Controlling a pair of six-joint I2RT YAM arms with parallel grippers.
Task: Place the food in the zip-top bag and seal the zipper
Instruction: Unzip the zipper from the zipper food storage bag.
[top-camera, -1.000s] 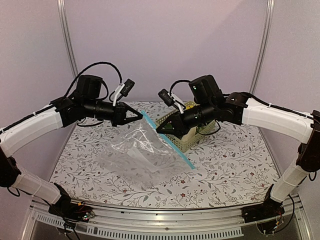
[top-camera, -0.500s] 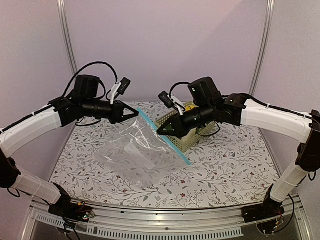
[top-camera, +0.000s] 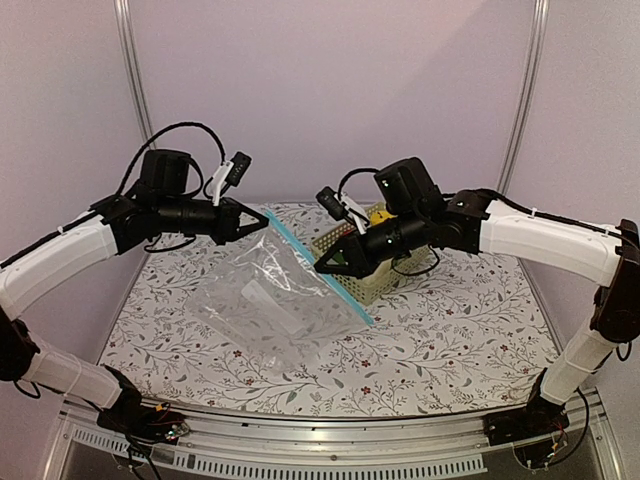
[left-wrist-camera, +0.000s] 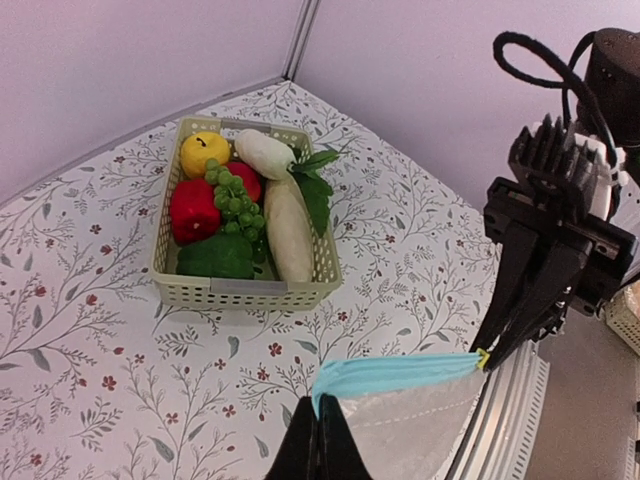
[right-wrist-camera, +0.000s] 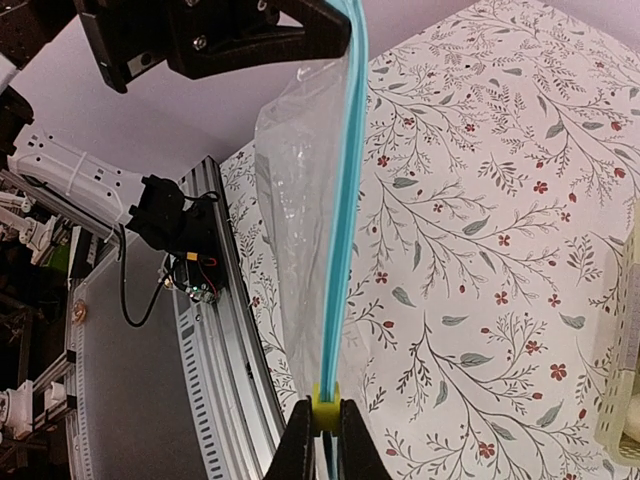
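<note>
The see-through zip-top bag (top-camera: 270, 300) hangs between both grippers, its lower part resting on the table. My left gripper (top-camera: 263, 218) is shut on the upper end of the light-blue zipper (top-camera: 292, 238). My right gripper (top-camera: 321, 266) is shut on the yellow slider (right-wrist-camera: 326, 410) partway along the zipper (right-wrist-camera: 345, 200). In the left wrist view my left gripper (left-wrist-camera: 320, 425) pinches the strip's corner (left-wrist-camera: 400, 372), and the right gripper (left-wrist-camera: 487, 355) holds the slider partway along it. The food lies in the basket (left-wrist-camera: 240, 290): yellow apple (left-wrist-camera: 203, 152), red piece (left-wrist-camera: 193, 210), white radish (left-wrist-camera: 285, 225), green pieces (left-wrist-camera: 215, 257).
The pale green lattice basket (top-camera: 390, 280) stands on the floral tablecloth behind the right gripper, to the right of the bag. The metal rail (top-camera: 330, 440) runs along the near table edge. Purple walls close off the back and sides.
My left gripper has moved to the left, pulling the zipper strip with it. The right gripper has stayed almost in place, so more strip now lies between the two grippers.
</note>
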